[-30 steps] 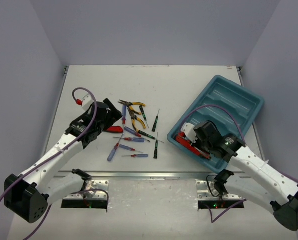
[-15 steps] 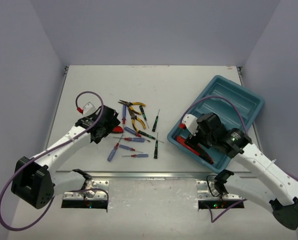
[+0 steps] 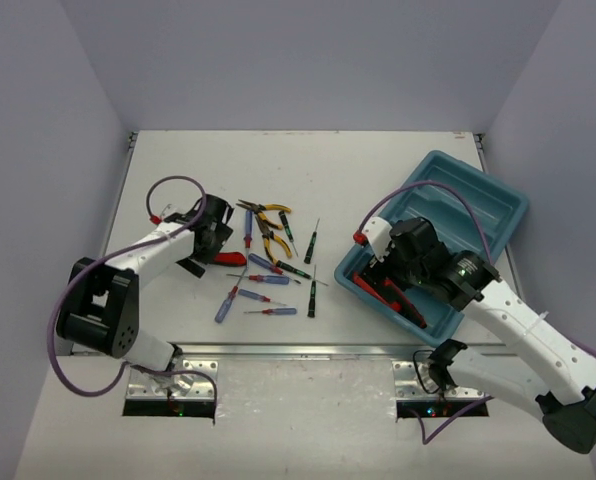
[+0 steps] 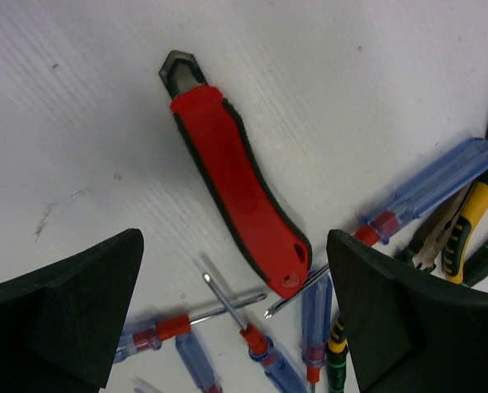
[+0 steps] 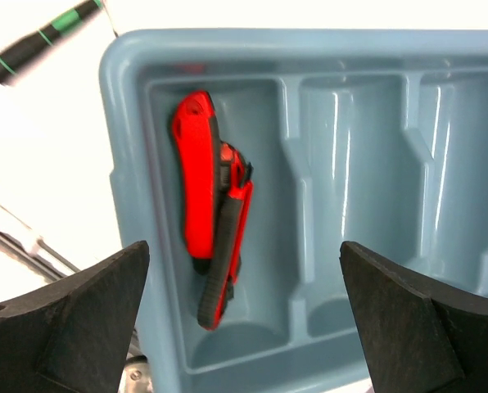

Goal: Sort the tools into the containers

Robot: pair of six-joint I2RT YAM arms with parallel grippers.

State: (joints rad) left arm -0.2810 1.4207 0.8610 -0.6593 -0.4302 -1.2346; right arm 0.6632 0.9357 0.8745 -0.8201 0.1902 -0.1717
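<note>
Red-handled cutter (image 4: 236,196) was found flat on the bench (image 4: 88,98), with blue-handled screwdrivers (image 4: 428,187) crowded at its butt end. Left fingers (image 4: 72,303) were held wide astride it, nothing gripped. Mid-handle was judged the best grip point, clear of those tips. Right fingers (image 5: 64,319) were held wide and empty over the teal tray (image 5: 121,123).

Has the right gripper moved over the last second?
Yes. The right gripper has shifted up the view, away from the near corner of the tray.

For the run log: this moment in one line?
left gripper: open, over red cutter | right gripper: open, above tray | stored: red cutters in end compartment
</note>
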